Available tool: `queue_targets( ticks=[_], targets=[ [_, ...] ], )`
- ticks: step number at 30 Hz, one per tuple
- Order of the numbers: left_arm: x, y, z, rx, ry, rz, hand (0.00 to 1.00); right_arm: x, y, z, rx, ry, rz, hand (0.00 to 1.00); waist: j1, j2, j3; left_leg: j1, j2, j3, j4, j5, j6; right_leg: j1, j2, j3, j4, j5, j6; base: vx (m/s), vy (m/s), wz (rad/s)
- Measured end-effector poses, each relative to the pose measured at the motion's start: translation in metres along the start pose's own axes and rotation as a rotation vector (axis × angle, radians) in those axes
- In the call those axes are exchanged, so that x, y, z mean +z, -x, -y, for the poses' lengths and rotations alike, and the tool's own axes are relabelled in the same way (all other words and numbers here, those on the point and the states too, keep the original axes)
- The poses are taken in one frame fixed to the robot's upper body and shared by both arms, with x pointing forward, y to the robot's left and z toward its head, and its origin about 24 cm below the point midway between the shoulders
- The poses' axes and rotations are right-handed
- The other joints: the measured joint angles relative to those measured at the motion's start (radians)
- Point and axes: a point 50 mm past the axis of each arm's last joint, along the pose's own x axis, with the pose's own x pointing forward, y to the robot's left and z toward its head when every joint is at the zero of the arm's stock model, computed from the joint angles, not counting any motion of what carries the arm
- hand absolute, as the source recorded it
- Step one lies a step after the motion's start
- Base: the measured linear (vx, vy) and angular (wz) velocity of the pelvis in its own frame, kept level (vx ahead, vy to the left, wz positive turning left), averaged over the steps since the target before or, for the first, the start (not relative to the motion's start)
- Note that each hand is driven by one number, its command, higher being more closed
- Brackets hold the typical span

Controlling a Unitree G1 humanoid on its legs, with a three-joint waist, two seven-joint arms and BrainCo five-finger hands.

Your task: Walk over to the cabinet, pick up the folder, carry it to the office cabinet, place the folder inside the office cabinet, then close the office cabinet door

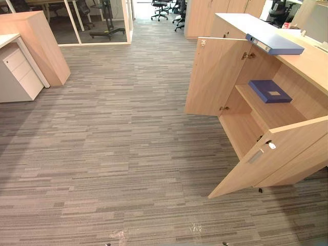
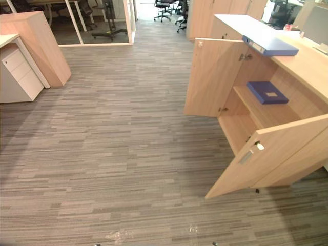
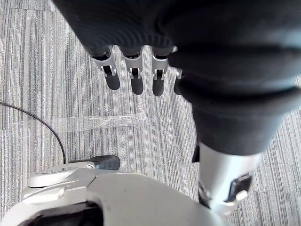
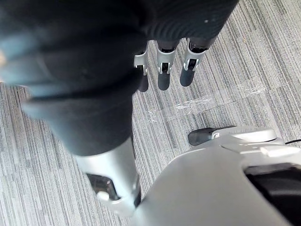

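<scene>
Striped grey carpet floor (image 1: 113, 133) with a low, ribbed pile stretches across an office. At the right stands a pale wood-grain office cabinet (image 1: 307, 61), boxy and smooth, with both doors swung wide open; the near door (image 1: 287, 154) carries a slim silver handle (image 1: 255, 156). A light blue folder (image 1: 274, 43) lies flat on the cabinet's top surface, at its front edge. A darker blue folder (image 1: 270, 90) lies flat on the shelf (image 1: 266, 110) inside. The left hand (image 3: 135, 77) and right hand (image 4: 164, 75) hang down over the carpet, silver fingers straight, slightly apart, holding nothing.
</scene>
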Motion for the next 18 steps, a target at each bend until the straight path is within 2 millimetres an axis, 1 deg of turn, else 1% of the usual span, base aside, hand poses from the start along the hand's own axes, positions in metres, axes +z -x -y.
queue_targets(
  ticks=[1,2,3,4,5,6,7,8,9,10,11,12,13,14,15,16,17,18],
  targets=[
    [0.002,-0.001,-0.001,0.003,0.005,0.007,0.00,0.001,0.000,-0.001,0.002,0.000,0.003,0.00,0.001,-0.002,0.009,-0.024,0.000,0.000,0.048,-0.023,0.002,0.000,-0.001,0.000,0.005,0.000,0.000,0.00,0.000,0.00],
    [0.010,-0.002,-0.001,0.008,0.024,0.030,0.00,0.007,-0.001,-0.002,0.004,0.000,0.018,0.00,0.003,0.005,0.037,-0.087,0.011,0.006,0.194,-0.094,-0.010,0.000,0.003,-0.001,0.019,-0.003,-0.004,-0.04,-0.015,-0.01],
    [0.012,-0.002,-0.001,0.010,0.034,0.039,0.00,0.009,-0.002,-0.002,0.005,0.000,0.023,0.00,0.003,0.005,0.049,-0.112,0.020,0.010,0.252,-0.121,-0.016,-0.001,0.008,-0.001,0.025,-0.008,-0.012,-0.07,-0.024,-0.02],
    [0.015,-0.003,-0.002,0.017,0.062,0.049,0.00,0.012,-0.002,-0.002,0.007,-0.004,0.033,0.00,0.004,0.009,0.068,-0.157,0.044,0.023,0.367,-0.167,-0.028,-0.003,0.024,-0.003,0.035,-0.019,-0.027,-0.11,-0.022,0.05],
    [0.018,-0.003,-0.004,0.026,0.086,0.060,0.00,0.014,-0.002,-0.004,0.011,-0.006,0.042,0.00,0.004,0.005,0.077,-0.204,0.060,0.034,0.467,-0.183,-0.042,-0.006,0.031,-0.005,0.037,-0.029,-0.042,-0.13,-0.023,0.09],
    [0.023,-0.003,-0.005,0.035,0.116,0.081,0.00,0.015,-0.002,-0.005,0.013,-0.004,0.049,0.00,0.008,0.005,0.085,-0.285,0.086,0.070,0.630,-0.183,-0.046,-0.006,0.034,-0.006,0.047,-0.041,-0.060,-0.10,-0.009,0.08],
    [0.026,-0.003,-0.005,0.039,0.135,0.094,0.00,0.016,-0.002,-0.004,0.012,-0.004,0.055,0.00,0.011,0.006,0.094,-0.322,0.104,0.091,0.710,-0.183,-0.042,0.002,0.035,-0.006,0.054,-0.047,-0.067,0.00,0.000,0.00],
    [0.025,-0.002,-0.005,0.049,0.174,0.096,0.00,0.016,-0.001,-0.003,0.010,-0.004,0.059,0.00,0.021,0.005,0.099,-0.375,0.153,0.143,0.824,-0.222,-0.012,0.013,0.033,-0.004,0.070,-0.059,-0.068,0.05,0.019,-0.04],
    [0.024,-0.002,-0.006,0.058,0.189,0.093,0.00,0.016,-0.001,-0.003,0.008,-0.004,0.056,0.00,0.022,0.004,0.098,-0.407,0.191,0.169,0.847,-0.245,-0.015,0.019,0.020,-0.001,0.076,-0.064,-0.071,0.10,0.052,-0.03],
    [0.024,-0.002,-0.006,0.060,0.191,0.094,0.00,0.016,-0.001,-0.002,0.006,-0.007,0.056,0.00,0.021,0.000,0.097,-0.424,0.206,0.168,0.816,-0.246,-0.017,0.023,0.005,0.001,0.082,-0.073,-0.065,0.09,0.048,-0.03],
    [0.024,-0.002,-0.006,0.062,0.191,0.095,0.00,0.016,-0.001,-0.002,0.004,-0.011,0.056,0.00,0.022,-0.001,0.097,-0.431,0.209,0.165,0.772,-0.245,-0.019,0.023,-0.007,0.003,0.085,-0.078,-0.058,0.15,0.143,-0.05],
    [0.025,-0.002,-0.005,0.063,0.193,0.097,0.00,0.016,-0.001,-0.002,0.004,-0.014,0.058,0.00,0.022,0.000,0.097,-0.441,0.211,0.163,0.660,-0.234,-0.030,0.027,-0.036,0.015,0.086,-0.091,-0.041,0.22,0.217,-0.11],
    [0.025,-0.002,-0.005,0.066,0.197,0.099,0.00,0.017,-0.002,-0.002,0.002,-0.017,0.062,0.00,0.023,-0.001,0.098,-0.446,0.207,0.161,0.539,-0.194,-0.038,0.029,-0.072,0.024,0.087,-0.104,-0.020,0.28,0.281,-0.12],
    [0.025,-0.002,-0.005,0.070,0.199,0.099,0.00,0.018,-0.001,-0.001,0.000,-0.022,0.062,0.00,0.023,-0.001,0.097,-0.446,0.202,0.156,0.474,-0.167,-0.040,0.031,-0.091,0.027,0.088,-0.113,-0.005,0.29,0.317,-0.14],
    [0.024,-0.001,-0.004,0.076,0.203,0.100,0.00,0.017,-0.001,0.000,-0.006,-0.031,0.061,0.00,0.023,0.003,0.096,-0.441,0.198,0.144,0.350,-0.115,-0.051,0.036,-0.125,0.032,0.093,-0.135,0.029,0.29,0.372,-0.12],
    [0.023,-0.001,-0.003,0.076,0.203,0.096,0.00,0.016,-0.001,0.002,-0.013,-0.034,0.061,0.00,0.022,0.009,0.096,-0.431,0.196,0.138,0.297,-0.040,-0.079,0.044,-0.149,0.035,0.094,-0.155,0.057,0.37,0.489,-0.28],
    [0.022,-0.001,-0.005,0.081,0.201,0.095,0.00,0.014,-0.001,0.003,-0.017,-0.037,0.049,0.00,0.031,0.007,0.087,-0.421,0.157,0.155,0.302,0.053,-0.072,0.057,-0.191,0.043,0.087,-0.174,0.074,0.33,0.415,-0.29],
    [0.023,-0.001,-0.006,0.085,0.200,0.097,0.00,0.015,-0.001,0.002,-0.016,-0.044,0.050,0.00,0.033,0.002,0.084,-0.429,0.147,0.161,0.323,0.047,-0.062,0.060,-0.200,0.047,0.099,-0.171,0.076,0.38,0.367,-0.23]
  ],
)
